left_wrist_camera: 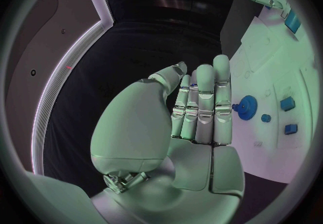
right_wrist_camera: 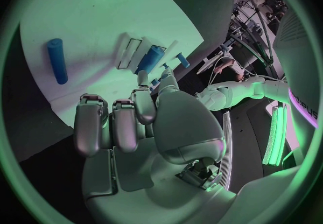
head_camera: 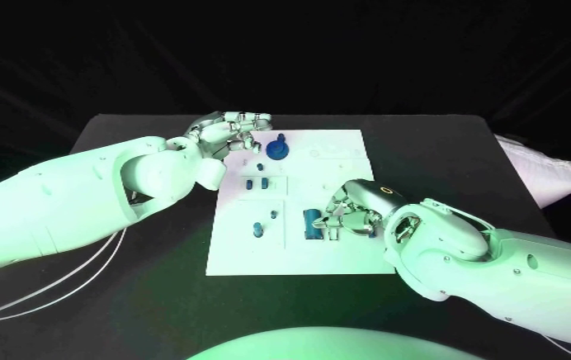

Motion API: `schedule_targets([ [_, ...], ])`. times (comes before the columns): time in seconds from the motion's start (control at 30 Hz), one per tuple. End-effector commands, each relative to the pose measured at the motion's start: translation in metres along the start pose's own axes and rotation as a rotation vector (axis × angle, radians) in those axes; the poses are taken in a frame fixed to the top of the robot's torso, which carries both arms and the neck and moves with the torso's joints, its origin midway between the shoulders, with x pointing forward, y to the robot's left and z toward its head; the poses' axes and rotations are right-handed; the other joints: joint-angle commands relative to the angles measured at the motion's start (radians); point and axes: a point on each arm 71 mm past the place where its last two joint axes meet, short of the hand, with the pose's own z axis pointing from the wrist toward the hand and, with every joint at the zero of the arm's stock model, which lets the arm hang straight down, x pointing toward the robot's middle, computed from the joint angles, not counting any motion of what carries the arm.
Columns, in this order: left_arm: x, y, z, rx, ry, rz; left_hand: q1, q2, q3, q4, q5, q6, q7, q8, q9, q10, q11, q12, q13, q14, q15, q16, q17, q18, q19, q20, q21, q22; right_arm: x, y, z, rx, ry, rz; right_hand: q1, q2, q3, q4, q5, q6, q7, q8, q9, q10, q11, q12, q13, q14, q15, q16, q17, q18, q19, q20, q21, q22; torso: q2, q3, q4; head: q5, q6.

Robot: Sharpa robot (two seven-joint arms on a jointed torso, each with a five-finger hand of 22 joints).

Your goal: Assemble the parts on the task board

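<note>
Right robot hand [head_camera: 339, 218] curled — over task board [head_camera: 345, 149].

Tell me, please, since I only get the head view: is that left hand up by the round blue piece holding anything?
Observer: No. In the left wrist view the left hand has straight fingers and a bare palm. The blue gear stands on the task board just past them.
Operator: Has the right hand grabbed the blue rod?
Observer: No. In the right wrist view the blue rod lies free on the board, apart from the right hand.
</note>
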Motion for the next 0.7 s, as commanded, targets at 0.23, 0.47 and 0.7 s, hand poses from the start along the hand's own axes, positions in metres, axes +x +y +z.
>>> schedule_targets([
  [0.23, 0.002, 0.0, 0.0, 0.009, 0.015, -0.002, 0.0, 0.011, -0.005, -0.001, -0.004, -0.002, 0.005, 0.006, -0.001, -0.007, -0.002, 0.005, -0.001, -0.006, -0.003, -0.002, -0.001, 0.012, -0.007, 0.001, -0.005, -0.001, -0.037, -0.02, -0.012, -0.048, -0.057, 0.189, 0.084, 0.006, 0.039, -0.053, 0.02, -0.09, 0.036, -0.066, -0.025, -0.06, 0.031, -0.114, -0.069, 0.056, 0.025, -0.02, -0.007, -0.006, -0.017, 0.018, -0.015, -0.021, -0.001, -0.001, -0.0016, -0.013, 0.009],
  [0.47, 0.003, 0.001, 0.0, 0.011, 0.014, -0.002, 0.0, 0.011, -0.006, -0.001, -0.004, -0.002, 0.005, 0.006, -0.001, -0.007, -0.002, 0.006, -0.001, -0.006, -0.003, -0.002, -0.001, 0.012, -0.007, 0.001, -0.005, -0.001, -0.051, -0.053, -0.024, 0.069, -0.016, 0.054, 0.126, 0.011, 0.063, -0.084, 0.016, -0.085, 0.039, -0.077, -0.034, -0.08, 0.033, -0.165, -0.103, 0.053, 0.029, -0.028, -0.016, -0.004, -0.022, 0.024, -0.02, -0.029, 0.002, -0.0005, -0.0032, -0.026, 0.013],
  [0.7, 0.004, 0.001, 0.001, 0.012, 0.016, -0.002, -0.001, 0.012, -0.006, -0.001, -0.004, -0.003, 0.005, 0.006, -0.001, -0.007, -0.003, 0.006, -0.001, -0.006, -0.003, -0.002, -0.002, 0.012, -0.007, 0.002, -0.006, -0.002, -0.048, -0.071, -0.03, 0.163, 0.024, -0.066, 0.071, 0.006, 0.05, -0.05, 0.017, -0.056, 0.033, -0.076, -0.038, -0.067, 0.03, -0.157, -0.101, 0.056, 0.028, -0.023, -0.006, -0.006, -0.015, 0.025, -0.016, -0.018, 0.0, 0.002, -0.0042, -0.034, 0.015],
])
